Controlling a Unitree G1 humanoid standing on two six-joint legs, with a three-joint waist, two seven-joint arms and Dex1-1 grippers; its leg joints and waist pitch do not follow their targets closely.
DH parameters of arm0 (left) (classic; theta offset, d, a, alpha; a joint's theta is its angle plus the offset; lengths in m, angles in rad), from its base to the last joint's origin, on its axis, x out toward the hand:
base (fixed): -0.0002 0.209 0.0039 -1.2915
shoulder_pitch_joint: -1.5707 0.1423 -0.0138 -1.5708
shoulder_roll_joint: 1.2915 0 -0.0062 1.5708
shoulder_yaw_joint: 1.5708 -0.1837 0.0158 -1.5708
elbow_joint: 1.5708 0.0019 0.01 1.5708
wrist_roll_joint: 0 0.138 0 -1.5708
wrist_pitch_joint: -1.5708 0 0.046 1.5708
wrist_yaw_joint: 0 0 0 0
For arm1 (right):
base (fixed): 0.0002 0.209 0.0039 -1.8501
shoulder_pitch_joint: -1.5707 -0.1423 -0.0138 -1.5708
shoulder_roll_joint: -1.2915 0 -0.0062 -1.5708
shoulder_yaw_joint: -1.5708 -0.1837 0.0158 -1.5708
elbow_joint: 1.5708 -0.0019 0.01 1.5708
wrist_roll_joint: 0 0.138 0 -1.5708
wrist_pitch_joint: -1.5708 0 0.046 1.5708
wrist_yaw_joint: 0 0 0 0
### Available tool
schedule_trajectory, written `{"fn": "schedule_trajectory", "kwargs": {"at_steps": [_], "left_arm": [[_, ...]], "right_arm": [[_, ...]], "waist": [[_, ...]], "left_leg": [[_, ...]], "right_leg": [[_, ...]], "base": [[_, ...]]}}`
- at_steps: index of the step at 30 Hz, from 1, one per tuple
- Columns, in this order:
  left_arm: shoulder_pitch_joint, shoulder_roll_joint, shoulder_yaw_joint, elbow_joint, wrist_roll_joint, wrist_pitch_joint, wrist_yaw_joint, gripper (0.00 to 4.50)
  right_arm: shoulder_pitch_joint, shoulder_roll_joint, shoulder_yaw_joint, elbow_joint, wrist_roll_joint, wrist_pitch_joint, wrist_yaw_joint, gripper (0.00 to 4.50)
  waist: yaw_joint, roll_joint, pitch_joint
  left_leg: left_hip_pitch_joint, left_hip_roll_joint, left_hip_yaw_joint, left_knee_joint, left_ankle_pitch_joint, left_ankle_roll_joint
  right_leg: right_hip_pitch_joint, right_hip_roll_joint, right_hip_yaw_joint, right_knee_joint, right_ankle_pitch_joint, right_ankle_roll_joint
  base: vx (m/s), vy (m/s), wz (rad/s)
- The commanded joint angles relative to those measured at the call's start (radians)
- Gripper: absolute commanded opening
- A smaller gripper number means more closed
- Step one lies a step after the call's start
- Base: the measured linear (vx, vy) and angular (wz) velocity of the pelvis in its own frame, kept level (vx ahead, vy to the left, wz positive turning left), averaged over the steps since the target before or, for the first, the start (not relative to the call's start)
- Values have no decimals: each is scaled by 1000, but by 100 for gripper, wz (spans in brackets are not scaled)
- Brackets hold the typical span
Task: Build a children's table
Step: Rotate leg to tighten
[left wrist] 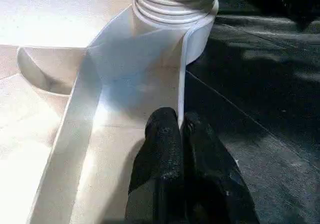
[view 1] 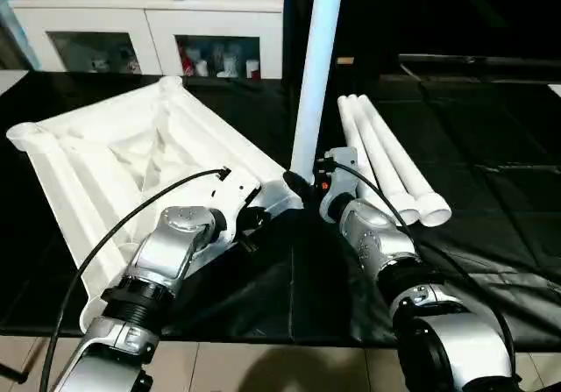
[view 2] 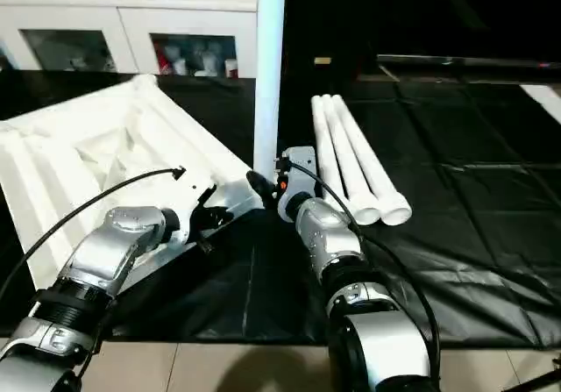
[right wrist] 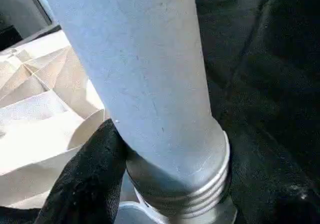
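Left eye view: the white table top (view 1: 131, 160) lies upside down, ribbed side up, on the black-covered worktop (view 1: 491, 234). One table leg (view 1: 316, 67) stands upright in the top's right corner socket. Three loose legs (view 1: 390, 160) lie side by side just to the right of it. The left pincer (view 1: 250, 221) rests at the top's edge beside that socket; the right pincer (view 1: 302, 186) is at the foot of the upright leg. A white glass-door cabinet (view 1: 149, 24) stands behind.

Left wrist view: the left pincer's fingers (left wrist: 165, 159) are clenched on the top's rim below the corner socket (left wrist: 175, 13).

Right wrist view: the right pincer grasps the upright leg just above its threaded end (right wrist: 185, 194), one black finger (right wrist: 95, 169) pressed against it.
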Motion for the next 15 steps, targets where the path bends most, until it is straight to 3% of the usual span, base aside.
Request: {"fn": "schedule_trajectory", "kwargs": {"at_steps": [1, 2, 8, 12, 15], "left_arm": [[-29, 8, 14, -21, 2, -46, 18, 0], [-20, 18, 9, -29, 1, -49, 0, 0], [37, 109, -25, -56, 7, -101, -119, 0], [52, 156, -37, -47, -3, -135, -186, 0], [64, 204, -59, -37, -11, -192, -267, 0]], "right_arm": [[40, 75, 41, 47, 12, 42, 104, 330], [42, 68, 41, 43, 11, 36, 112, 349], [83, -24, 61, 11, -14, -29, 193, 406], [106, -84, 63, -24, -7, -52, 293, 433], [121, -145, 82, -67, -5, -64, 418, 444]], "waist": [[0, 7, -67], [-3, 9, -67], [-20, 12, -61], [-17, 14, -62], [-13, 16, -65]], "left_leg": [[-9, 11, -1, -58, -149, 36], [-15, 10, -3, -58, -136, 39], [-12, 14, -2, -59, -171, 40], [-9, 15, -1, -59, -185, 43], [-9, 19, 0, -56, -163, 49]], "right_leg": [[53, -66, 40, -72, -84, -214], [57, -65, 37, -71, -59, -218], [57, -69, 37, -77, -99, -239], [57, -69, 36, -79, -104, -247], [58, -68, 36, -70, -41, -265]], "base": [[0, 0, 0], [0, 0, 0], [0, 0, 0], [0, 0, 0], [0, 0, 0]]}}
